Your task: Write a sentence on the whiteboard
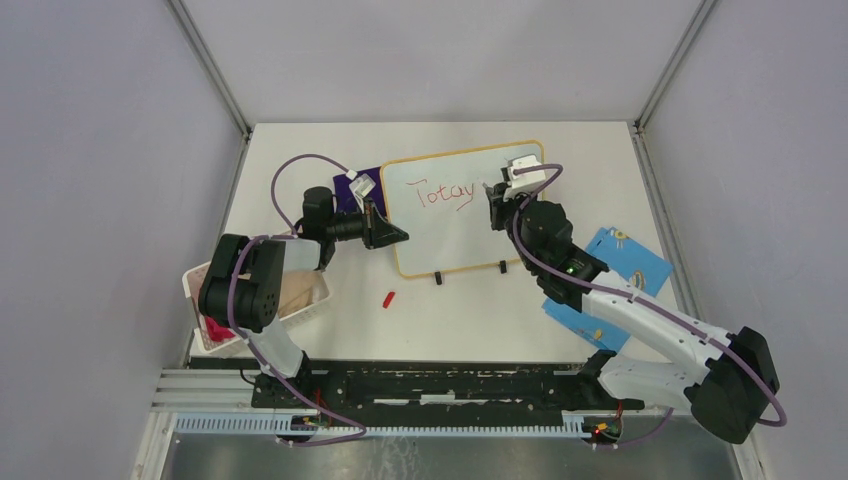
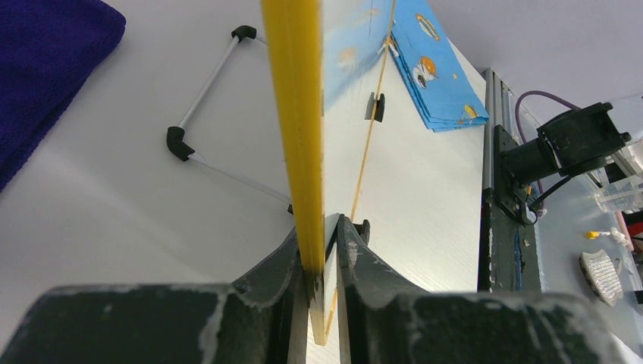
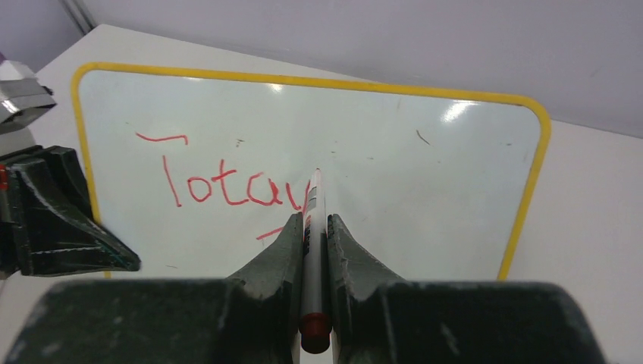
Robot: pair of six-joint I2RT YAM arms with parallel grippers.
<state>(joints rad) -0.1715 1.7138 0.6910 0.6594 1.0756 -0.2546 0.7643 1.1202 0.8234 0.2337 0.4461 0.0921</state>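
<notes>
Right gripper point(image 3: 311, 221) jaws pinch a marker point(image 3: 315, 199), its tip at the whiteboard point(image 3: 432, 174) just ahead of them; left gripper point(image 2: 320, 231) jaws clamp the board's yellow edge; the sentence point(image 3: 220, 186) reads only "Totay", the rest unwritten

Whiteboard point(image 1: 480, 240) sits mid-bench point(image 1: 460, 320), toward the far side, its two feet on the near edge. Sentence point(image 1: 443, 193) on the board's upper left part. Left hand point(image 1: 395, 235) at the board's left edge, jaws pinching the frame. Cloth point(image 1: 352, 200) behind that hand, beside the board's far-left corner. Right hand point(image 1: 493, 208) over the board, right of the writing, marker point(image 3: 313, 220) clamped between its fingers, tip at the word's end. Card stack point(image 1: 640, 262) right of the board, partly under the right arm. Basket point(image 1: 315, 300) at the bench's near left; small cap point(image 1: 389, 298) between basket and board.
</notes>
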